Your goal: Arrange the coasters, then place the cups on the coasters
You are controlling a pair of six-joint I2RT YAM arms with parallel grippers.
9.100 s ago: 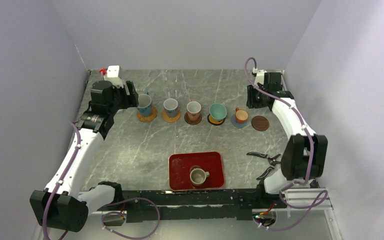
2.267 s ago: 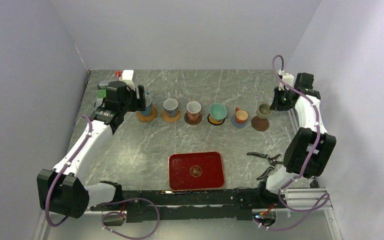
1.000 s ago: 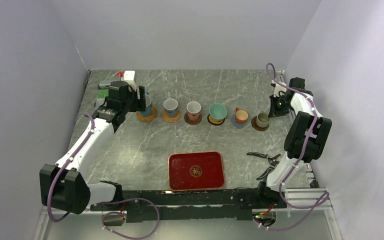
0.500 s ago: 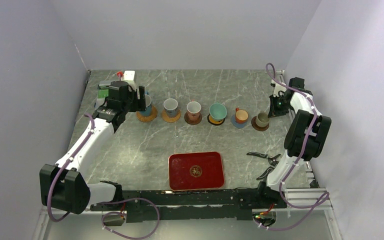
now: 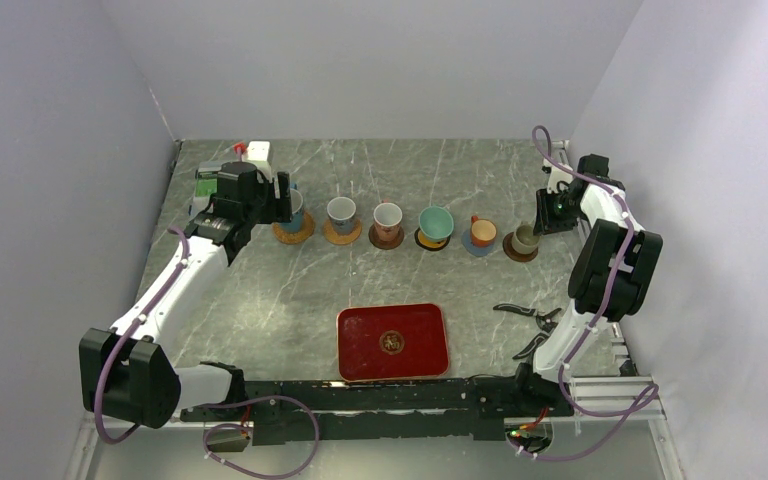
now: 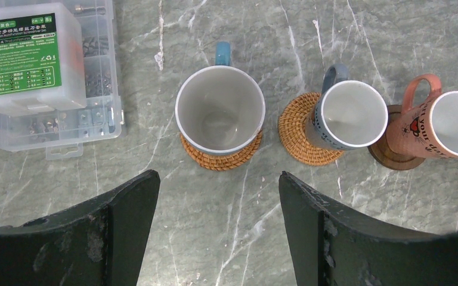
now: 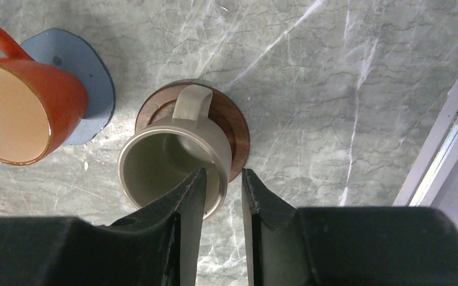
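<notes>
Six cups stand in one row across the far half of the counter (image 5: 280,300), each on its own coaster. From left to right:

- first cup (image 6: 219,110) on first coaster (image 6: 214,159)
- second cup (image 6: 355,113) on second coaster (image 6: 292,134)
- third cup (image 6: 453,125) on third coaster (image 6: 387,159)
- fourth cup (image 5: 435,222) on fourth coaster (image 5: 426,244)
- fifth cup (image 7: 18,113) on fifth coaster (image 7: 89,83)
- sixth cup (image 7: 167,164) on sixth coaster (image 7: 232,128)

A parts box (image 6: 42,65) lies left of the first cup. A tray (image 5: 360,350) lies centred near the front edge, well before the row. A hand tool (image 5: 526,314) lies right of the tray. The left gripper (image 6: 219,182) hangs beside the first cup. The right gripper (image 7: 223,196) has its fingers (image 7: 185,220) on either side of the sixth cup's wall.
</notes>
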